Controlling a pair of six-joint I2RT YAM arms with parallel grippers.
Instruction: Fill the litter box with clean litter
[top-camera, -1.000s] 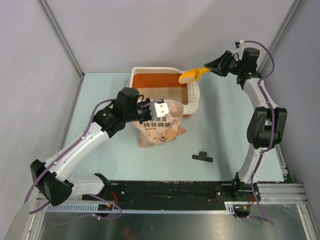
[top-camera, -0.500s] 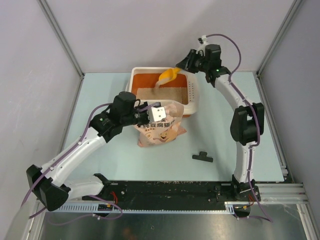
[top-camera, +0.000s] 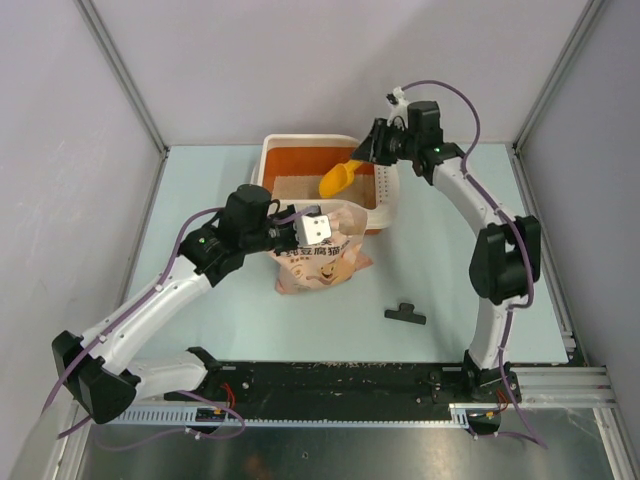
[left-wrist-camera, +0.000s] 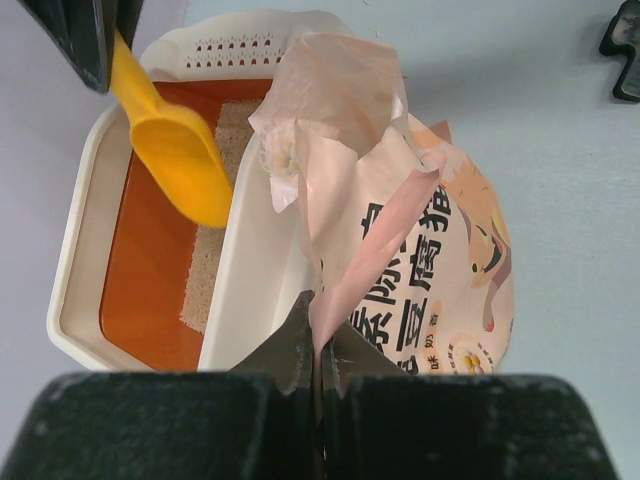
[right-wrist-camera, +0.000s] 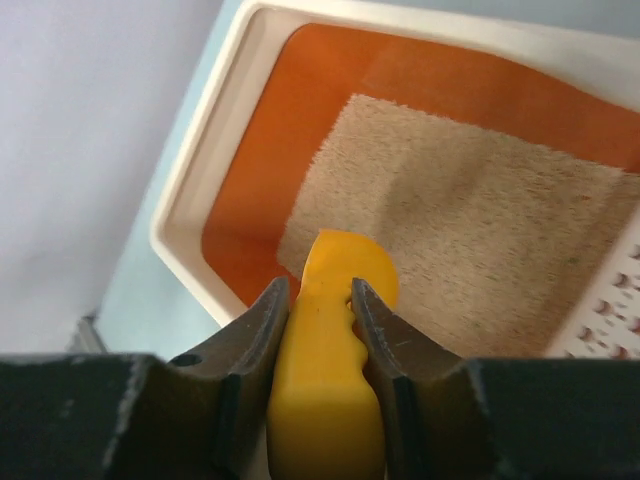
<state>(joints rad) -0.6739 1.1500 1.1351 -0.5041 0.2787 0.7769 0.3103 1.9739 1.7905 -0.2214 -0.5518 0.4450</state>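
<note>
R gripper (top-camera: 372, 150) clamps scoop (top-camera: 337, 178) handle above box (top-camera: 300, 140), far centre. L gripper (left-wrist-camera: 318, 340) pinched shut on bag (top-camera: 320, 265) lip. Litter (top-camera: 298, 187) covers box floor and scoop is empty, so take yr scoop back to bag for more.

The litter box (top-camera: 310, 140) sits at the far middle of the table (top-camera: 200, 190); the litter (top-camera: 300, 186) lies in it, across its floor. The bag (top-camera: 320, 262) stands just before the box, against its near wall; the left gripper (top-camera: 318, 228) reaches in from the left and pinches the bag's top; the scoop (top-camera: 337, 178) hangs over the litter, clamped in the right gripper (top-camera: 368, 150), which comes in from the box's right. A clip (top-camera: 405, 314) lies on the table, nearer than the bag and to its right, well apart from the box.
</note>
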